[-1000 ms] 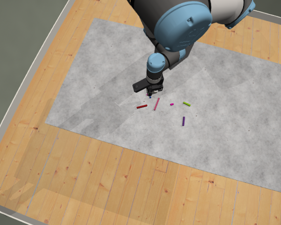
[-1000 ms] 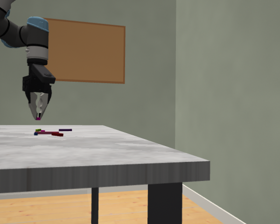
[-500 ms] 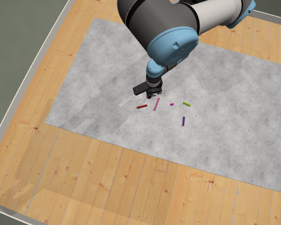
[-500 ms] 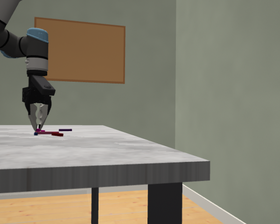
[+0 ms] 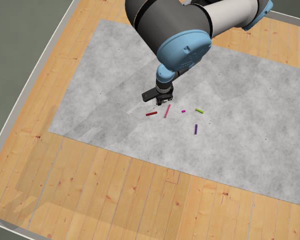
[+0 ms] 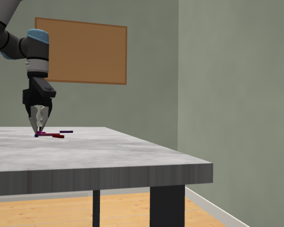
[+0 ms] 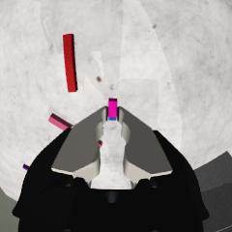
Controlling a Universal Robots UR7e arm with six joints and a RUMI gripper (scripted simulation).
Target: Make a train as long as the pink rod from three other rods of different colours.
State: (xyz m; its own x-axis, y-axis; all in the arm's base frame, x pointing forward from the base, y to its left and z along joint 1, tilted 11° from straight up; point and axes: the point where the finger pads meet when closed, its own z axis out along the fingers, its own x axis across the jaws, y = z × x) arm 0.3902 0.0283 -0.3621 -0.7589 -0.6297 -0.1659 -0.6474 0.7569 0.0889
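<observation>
My gripper (image 5: 159,102) is shut on a short magenta rod (image 7: 112,106) and holds it low at the table top, just left of the far end of the pink rod (image 5: 167,110). A small blue rod (image 7: 112,118) lies right at the magenta rod's near end, between my fingertips; it also shows in the side view (image 6: 36,135) beside the gripper tip (image 6: 39,130). The red rod (image 5: 151,113) lies left of the pink rod. A second magenta rod (image 5: 183,111), a lime rod (image 5: 199,111) and a purple rod (image 5: 196,129) lie to the right.
In the wrist view the red rod (image 7: 70,63) is far left, and the pink rod (image 7: 60,122) runs under my left finger. The arm's large joints hang over the back of the grey mat.
</observation>
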